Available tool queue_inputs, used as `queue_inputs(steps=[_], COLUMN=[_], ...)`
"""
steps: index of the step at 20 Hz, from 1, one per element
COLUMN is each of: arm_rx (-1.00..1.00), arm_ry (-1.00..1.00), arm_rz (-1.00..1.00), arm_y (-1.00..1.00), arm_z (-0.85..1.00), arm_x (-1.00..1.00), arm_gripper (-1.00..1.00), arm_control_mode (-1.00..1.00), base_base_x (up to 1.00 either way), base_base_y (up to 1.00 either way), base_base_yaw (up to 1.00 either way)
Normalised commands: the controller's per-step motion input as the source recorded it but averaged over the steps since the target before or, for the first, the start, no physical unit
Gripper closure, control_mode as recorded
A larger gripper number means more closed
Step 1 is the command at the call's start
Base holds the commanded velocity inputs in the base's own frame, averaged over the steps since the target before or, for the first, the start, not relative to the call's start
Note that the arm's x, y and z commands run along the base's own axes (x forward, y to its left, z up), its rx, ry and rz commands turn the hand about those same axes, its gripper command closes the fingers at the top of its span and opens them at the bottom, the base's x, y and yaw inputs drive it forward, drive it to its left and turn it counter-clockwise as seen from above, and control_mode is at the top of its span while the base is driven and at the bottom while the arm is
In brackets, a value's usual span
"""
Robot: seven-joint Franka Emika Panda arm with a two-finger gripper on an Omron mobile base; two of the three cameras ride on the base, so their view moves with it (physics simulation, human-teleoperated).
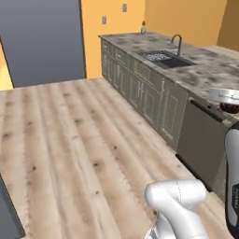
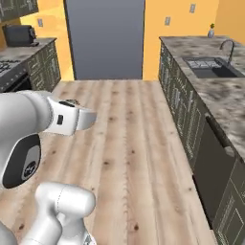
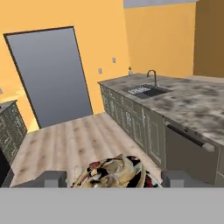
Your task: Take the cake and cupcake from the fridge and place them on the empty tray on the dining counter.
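Gripper spread wide, a crumpled brown-cream-red item sitting between its fingertips — grip contact unclear, can't identify it as cake or cupcake. Beyond: wood floor, then the speckled counter with sink.

Counted in the kitchen: one tall grey door at 12 o'clock in the right base view. One stone-topped counter toward 2 o'clock in the left base view, with one sink, one curved faucet and one small bottle at its far end. One dark dishwasher front at 3 o'clock. Three wall outlets in the right base view: one at 10 o'clock, two toward 1 o'clock. One black toaster-like appliance at 10 o'clock. One stove edge at 9 o'clock. In the hand view, at 6 o'clock: two finger tips and one mottled sweet between them, kind unclear.
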Motion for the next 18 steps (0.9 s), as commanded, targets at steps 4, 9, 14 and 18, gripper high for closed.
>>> queue_inputs(steps=[4, 9, 14, 18], arm_rx=[0.0, 0.0, 0.0, 0.0], arm_ry=[0.0, 0.0, 0.0, 0.0], arm_rz=[0.0, 0.0, 0.0, 0.0], arm_y=[0.0, 0.0, 0.0, 0.0], arm_z=[0.0, 0.0, 0.0, 0.0], arm_x=[0.0, 0.0, 0.0, 0.0], arm_gripper=[1.0, 1.0, 1.0, 1.0], arm_control_mode=[1.0, 1.0, 1.0, 1.0], base_base_x=[-0.02, -0.09, -0.06, 0.57], base_base_y=[-0.57, -0.51, -0.55, -0.88], base_base_yaw=[-0.79, -0.78, -0.67, -0.24])
